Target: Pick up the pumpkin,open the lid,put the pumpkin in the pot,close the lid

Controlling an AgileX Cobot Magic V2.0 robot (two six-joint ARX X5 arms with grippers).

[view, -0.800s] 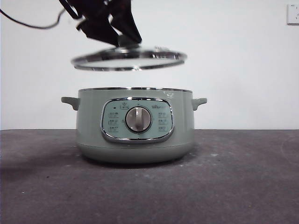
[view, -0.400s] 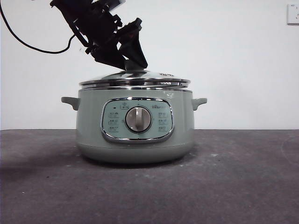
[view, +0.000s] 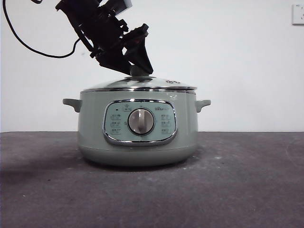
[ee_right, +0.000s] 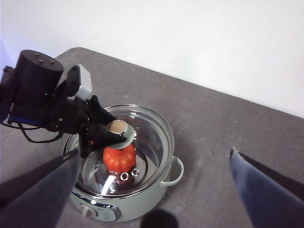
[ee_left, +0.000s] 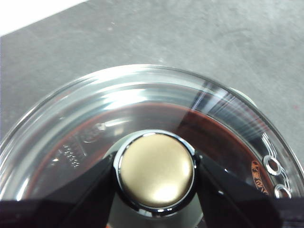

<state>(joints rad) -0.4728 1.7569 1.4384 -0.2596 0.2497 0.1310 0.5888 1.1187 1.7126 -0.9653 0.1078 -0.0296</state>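
Observation:
The sage-green pot (view: 137,142) stands mid-table with its dial facing the front view. The glass lid (view: 142,86) rests level on the pot's rim. My left gripper (view: 135,70) comes down from the upper left, shut on the lid's knob (ee_left: 156,175), with one jaw on each side of it. In the right wrist view the pumpkin (ee_right: 118,159) shows inside the pot (ee_right: 142,204), under the lid (ee_right: 152,137). My right gripper (ee_right: 154,153) is open and empty, high above the pot.
The grey table (view: 237,180) stretches in front of and beside the pot. A white wall stands behind it, with a socket (view: 298,14) at the top right. A black cable (view: 28,47) hangs from the left arm.
The lid went from hanging above the pot down onto its rim, and now sits level. My left gripper came down with it, still on the knob.

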